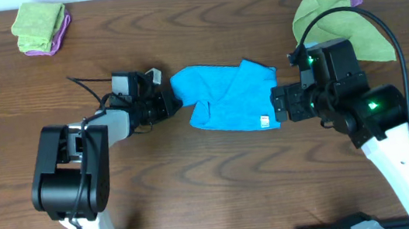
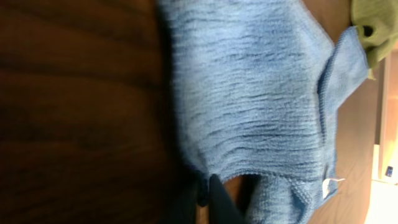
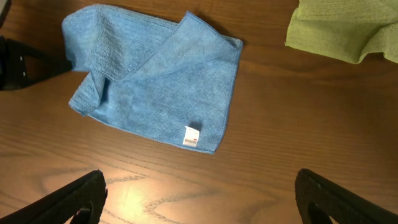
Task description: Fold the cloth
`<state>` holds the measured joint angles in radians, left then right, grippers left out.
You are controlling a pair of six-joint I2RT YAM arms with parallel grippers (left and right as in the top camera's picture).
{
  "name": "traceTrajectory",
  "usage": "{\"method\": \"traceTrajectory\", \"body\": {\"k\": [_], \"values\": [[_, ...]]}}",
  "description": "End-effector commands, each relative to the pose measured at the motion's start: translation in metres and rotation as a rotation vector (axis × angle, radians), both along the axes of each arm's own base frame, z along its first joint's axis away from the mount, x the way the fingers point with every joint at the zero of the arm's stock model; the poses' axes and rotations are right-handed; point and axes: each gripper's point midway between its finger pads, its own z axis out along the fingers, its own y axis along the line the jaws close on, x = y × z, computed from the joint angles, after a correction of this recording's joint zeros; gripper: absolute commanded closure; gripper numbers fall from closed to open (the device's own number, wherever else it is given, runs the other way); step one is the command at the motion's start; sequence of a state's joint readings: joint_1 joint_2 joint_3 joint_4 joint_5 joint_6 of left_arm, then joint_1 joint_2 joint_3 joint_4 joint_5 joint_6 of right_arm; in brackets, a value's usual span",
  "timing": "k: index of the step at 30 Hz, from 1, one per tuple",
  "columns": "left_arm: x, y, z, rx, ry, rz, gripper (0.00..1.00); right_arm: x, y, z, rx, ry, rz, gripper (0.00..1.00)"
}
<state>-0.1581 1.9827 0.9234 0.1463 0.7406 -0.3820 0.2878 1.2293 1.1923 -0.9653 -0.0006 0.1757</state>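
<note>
Where the cloth is: the cloth point(image 1: 226, 100) lies flat in the middle of the table point(image 1: 198, 186), right between the two arms.
Left gripper: the left gripper point(image 1: 166, 103) is nosed up against the cloth's left corner. Its wrist view is about half dark table, with blue fabric and dark fingertips point(image 2: 216, 199) at the bottom edge, so honestly I can't tell if it's pinching anything.
Right gripper: the right gripper point(image 1: 280, 105) is spread wide and holding nothing, hovering well above the cloth's right side.
Why they sit like that: my guess is one arm per end, so a side can be lifted over without the whole thing sliding.
How the cloth looks: bright blue, soft and ribbed. It's half folded already, with one flap lying slanted across the top and the left end a bit bunched. Not a tidy rectangle yet.
Nearby stuff: a lime-green cloth point(image 1: 350, 30) sits at the far right, well clear of the fold.
</note>
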Motion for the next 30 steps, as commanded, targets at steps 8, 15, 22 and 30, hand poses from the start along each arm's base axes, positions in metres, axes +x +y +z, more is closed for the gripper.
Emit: {"method": "traceTrajectory", "body": {"k": [8,15,22,30], "values": [[0.013,0.003,0.000,-0.054,0.031,0.014,0.95,0.001,-0.004,0.007,0.002,-0.012,-0.020,0.06],[0.104,0.008,0.095,-0.087,-0.243,0.056,0.94,-0.002,-0.004,-0.006,-0.010,0.033,-0.020,0.12],[0.145,0.017,0.135,-0.022,-0.379,0.131,0.94,0.003,0.004,-0.021,0.011,0.087,0.001,0.13],[0.150,0.023,0.099,0.015,-0.306,0.177,0.05,0.013,0.010,-0.041,0.005,0.131,0.007,0.16]]}}
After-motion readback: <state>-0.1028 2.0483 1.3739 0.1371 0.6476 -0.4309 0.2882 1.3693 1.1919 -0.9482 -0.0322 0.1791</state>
